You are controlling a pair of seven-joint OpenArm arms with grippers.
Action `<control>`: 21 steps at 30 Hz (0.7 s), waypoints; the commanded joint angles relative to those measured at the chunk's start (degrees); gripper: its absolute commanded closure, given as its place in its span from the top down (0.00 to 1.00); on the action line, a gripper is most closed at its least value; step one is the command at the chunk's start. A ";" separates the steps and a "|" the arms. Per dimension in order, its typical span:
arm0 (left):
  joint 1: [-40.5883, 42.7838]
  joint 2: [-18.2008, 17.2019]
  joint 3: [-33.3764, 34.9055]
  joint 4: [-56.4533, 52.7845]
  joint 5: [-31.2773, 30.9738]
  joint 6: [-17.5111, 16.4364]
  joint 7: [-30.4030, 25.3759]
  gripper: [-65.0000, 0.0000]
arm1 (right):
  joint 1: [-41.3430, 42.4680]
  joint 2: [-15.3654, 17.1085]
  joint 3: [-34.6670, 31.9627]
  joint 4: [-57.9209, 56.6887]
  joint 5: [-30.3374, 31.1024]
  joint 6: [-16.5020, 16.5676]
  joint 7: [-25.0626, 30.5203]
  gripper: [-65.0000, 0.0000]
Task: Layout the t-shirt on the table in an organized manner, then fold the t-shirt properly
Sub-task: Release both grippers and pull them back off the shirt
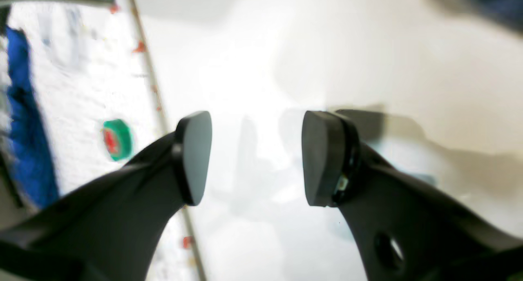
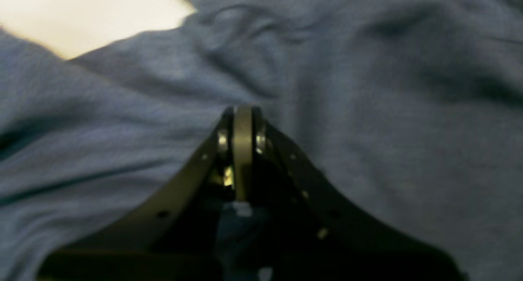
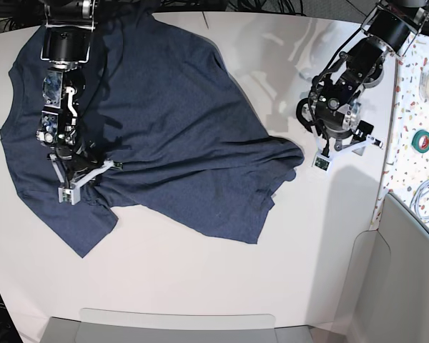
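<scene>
T-shirt point(image 3: 171, 136) lay rumpled and partly spread across the white bench point(image 3: 200, 286). Right hand point(image 2: 243, 150) was pressed together down on the cloth; left hand point(image 1: 255, 158) hung spread and empty just beside the shirt's edge.

Left wrist view, motion-blurred. Left gripper point(image 1: 255, 158) fills the lower half: two black fingers with flat dark pads point(image 1: 196, 156), jaws wide apart, nothing between them. Below and between the pads lies the bare white table point(image 1: 253, 68), with soft grey shadows of the fingers on it. Table edge runs as a thin tan line from top left down to bottom centre. Beyond that edge, a white speckled surface point(image 1: 81, 81) carrying a green tape roll point(image 1: 117, 139) with a red centre, near the table edge. A blue object point(image 1: 24, 121), too blurred to identify, stands along the frame's left side. Dark navy cloth, the t-shirt point(image 1: 490, 3), shows only at the table's top right corner of view.
</scene>
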 commanded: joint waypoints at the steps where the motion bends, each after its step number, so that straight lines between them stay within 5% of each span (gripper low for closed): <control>1: -0.81 -0.09 -0.51 0.79 1.36 1.22 -0.48 0.53 | 1.43 0.71 0.14 2.57 0.07 0.24 1.60 0.00; 8: -0.73 4.75 -5.70 0.79 1.09 1.22 -3.47 0.53 | 1.61 -1.67 0.22 8.11 0.07 0.24 1.51 0.00; 13: 0.94 8.44 -10.71 1.41 1.01 1.13 -7.60 0.53 | 1.17 -2.72 0.14 12.95 0.07 0.24 1.51 0.26; 16: 1.38 11.08 -13.61 1.58 0.92 1.05 -10.76 0.53 | -1.82 -2.90 0.14 17.69 0.16 0.33 1.51 0.31; 21: 1.38 15.65 -22.05 1.58 -9.19 -6.16 -13.05 0.53 | -9.47 -2.90 -0.04 27.63 0.16 0.33 1.51 0.31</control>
